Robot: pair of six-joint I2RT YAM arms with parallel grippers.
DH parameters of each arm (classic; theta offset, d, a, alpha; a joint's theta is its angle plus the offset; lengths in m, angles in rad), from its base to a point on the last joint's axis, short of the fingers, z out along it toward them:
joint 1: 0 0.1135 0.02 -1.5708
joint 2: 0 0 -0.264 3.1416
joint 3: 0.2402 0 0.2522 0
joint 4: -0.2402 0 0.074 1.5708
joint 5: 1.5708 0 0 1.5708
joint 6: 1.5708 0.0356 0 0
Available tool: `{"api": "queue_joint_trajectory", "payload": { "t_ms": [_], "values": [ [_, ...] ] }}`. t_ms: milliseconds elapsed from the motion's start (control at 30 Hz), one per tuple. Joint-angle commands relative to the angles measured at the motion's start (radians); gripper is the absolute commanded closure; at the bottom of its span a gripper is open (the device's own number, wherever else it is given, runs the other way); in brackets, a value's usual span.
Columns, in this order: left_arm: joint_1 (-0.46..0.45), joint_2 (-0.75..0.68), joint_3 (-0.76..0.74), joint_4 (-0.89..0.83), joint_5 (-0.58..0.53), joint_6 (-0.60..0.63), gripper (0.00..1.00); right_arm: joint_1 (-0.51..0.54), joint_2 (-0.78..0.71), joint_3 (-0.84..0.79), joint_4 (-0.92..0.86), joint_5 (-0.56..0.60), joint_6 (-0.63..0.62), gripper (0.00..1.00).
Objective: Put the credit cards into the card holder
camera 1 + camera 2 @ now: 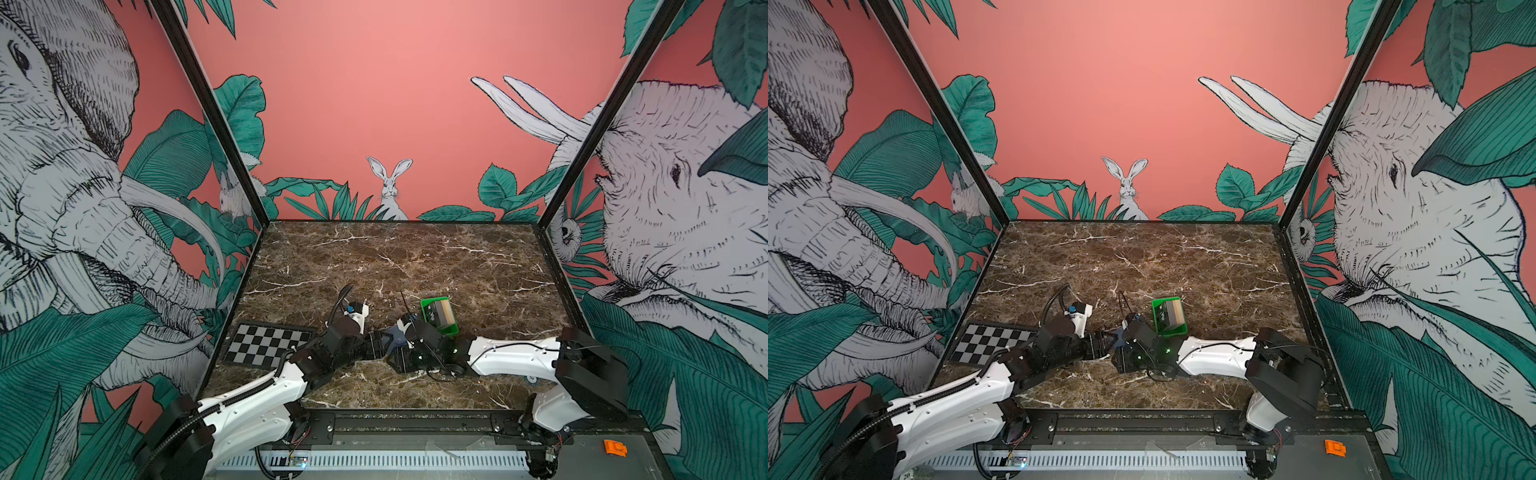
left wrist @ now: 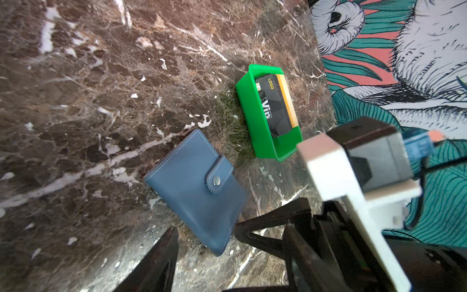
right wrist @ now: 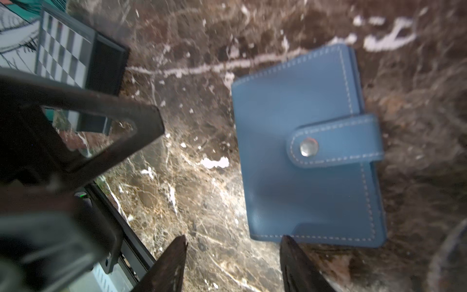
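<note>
so far nothing of the job looks done. the credit cards (image 2: 275,106) all lean in the green tray (image 2: 246,101), the black one with vip lettering facing out and a tan one behind it. none has been lifted. the card holder (image 2: 192,189) lies flat on the marble table (image 2: 75,126), folded shut with its snap tab (image 3: 333,140) still buttoned. by my reading everything is left: unsnap and open the holder, fetch each card, slide it in.

the right gripper (image 3: 233,239) has its jaws moderately apart and empty. the holder lies just ahead of its fingertips (image 3: 293,257), its near edge about level with them and shifted toward one finger, so it is not between the jaws. whether that finger touches the leather i cannot tell, since the view is blurred.

the left gripper (image 2: 230,228) is likewise parted and holds nothing. the holder's near corner shows between its fingers in its wrist view, but the holder rests on the table unpinched, and from the right wrist one of those fingers stands clear of it. from the left gripper the tray with the cards is farther ahead, just beyond the holder.

in both top views the two grippers meet nose to nose over the holder, with the tray just beside the right gripper's wrist.
</note>
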Motion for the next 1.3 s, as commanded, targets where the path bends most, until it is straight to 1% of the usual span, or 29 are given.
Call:
{"api": "queue_joint_trajectory", "payload": {
  "t_ms": [0,100,333,467,600,900,1167,1267],
  "values": [
    [0.003,-0.016,-0.021,-0.027,-0.001,-0.006,0.34,-0.007,-0.055,0.012,-0.072,0.074,-0.033,0.42],
    [0.003,-0.002,-0.027,-0.020,0.012,-0.017,0.34,-0.025,-0.102,0.005,-0.129,0.107,-0.050,0.41],
    [0.004,0.067,-0.073,0.096,0.033,-0.090,0.34,-0.087,-0.159,-0.028,-0.159,0.102,-0.062,0.39],
    [0.004,0.119,-0.061,0.112,0.050,-0.110,0.34,-0.104,-0.145,-0.015,-0.164,0.087,-0.070,0.39],
    [0.004,0.167,-0.046,0.127,0.076,-0.118,0.34,-0.114,-0.107,0.011,-0.191,0.099,-0.066,0.40],
    [0.004,0.216,-0.053,0.153,0.110,-0.118,0.34,-0.134,-0.056,0.032,-0.201,0.107,-0.049,0.47],
    [0.004,0.247,-0.051,0.185,0.130,-0.127,0.34,-0.139,-0.044,0.032,-0.191,0.096,-0.056,0.48],
    [0.004,0.265,-0.062,0.234,0.145,-0.152,0.34,-0.144,-0.038,0.030,-0.185,0.088,-0.055,0.49]
  ]
}}
